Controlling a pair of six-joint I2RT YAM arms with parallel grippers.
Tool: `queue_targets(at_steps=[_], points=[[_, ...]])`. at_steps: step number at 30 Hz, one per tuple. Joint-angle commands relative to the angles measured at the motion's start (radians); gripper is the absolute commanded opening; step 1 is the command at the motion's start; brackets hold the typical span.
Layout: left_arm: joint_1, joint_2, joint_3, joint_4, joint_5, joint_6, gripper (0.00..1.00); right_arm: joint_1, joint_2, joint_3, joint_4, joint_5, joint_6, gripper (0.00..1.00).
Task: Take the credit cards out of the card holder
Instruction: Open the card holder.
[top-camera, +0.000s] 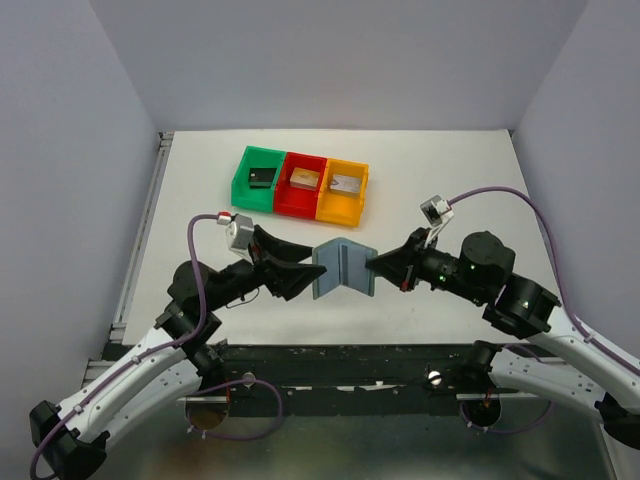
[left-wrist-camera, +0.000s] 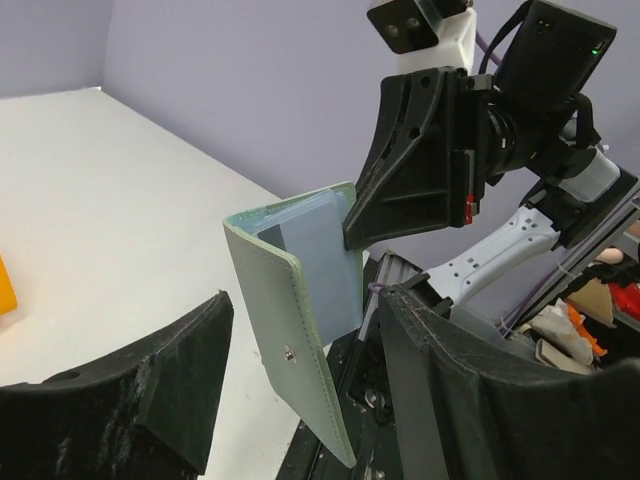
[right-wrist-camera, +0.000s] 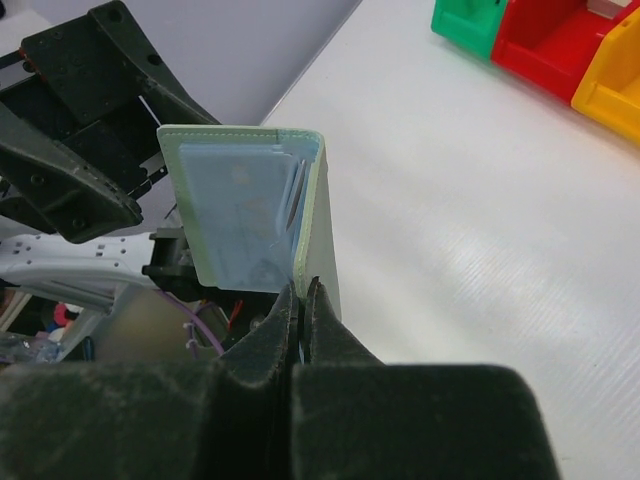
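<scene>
Top external view: the card holder (top-camera: 343, 268) is held in the air, opened in a V, above the middle of the table's (top-camera: 450, 180) near edge. The right gripper (top-camera: 375, 265) pinches its right flap. The left gripper (top-camera: 308, 276), jaws wide, straddles the left flap without touching it.

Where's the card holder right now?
Top view: the card holder is in the air above the table, opened in a V before the yellow bin, its right flap pinched by the right gripper, its left flap inside the open left gripper.
</scene>
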Motion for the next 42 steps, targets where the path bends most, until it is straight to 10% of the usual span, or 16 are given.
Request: queue_targets(at_steps=[1,13,24,42], points=[[-0.003,-0.045,0.022,-0.070,0.001,0.052,0.71,-0.009,-0.016,-0.022,0.112,-0.067,0.030,0.00],[-0.003,-0.103,0.008,-0.135,-0.042,0.094,0.57,-0.014,-0.023,-0.039,0.183,-0.132,0.042,0.00],[-0.003,-0.192,-0.007,-0.104,-0.048,0.091,0.74,-0.025,-0.033,-0.063,0.211,-0.147,0.057,0.00],[-0.001,-0.138,-0.007,-0.090,0.004,0.102,0.53,-0.026,-0.040,-0.063,0.246,-0.198,0.053,0.00]])
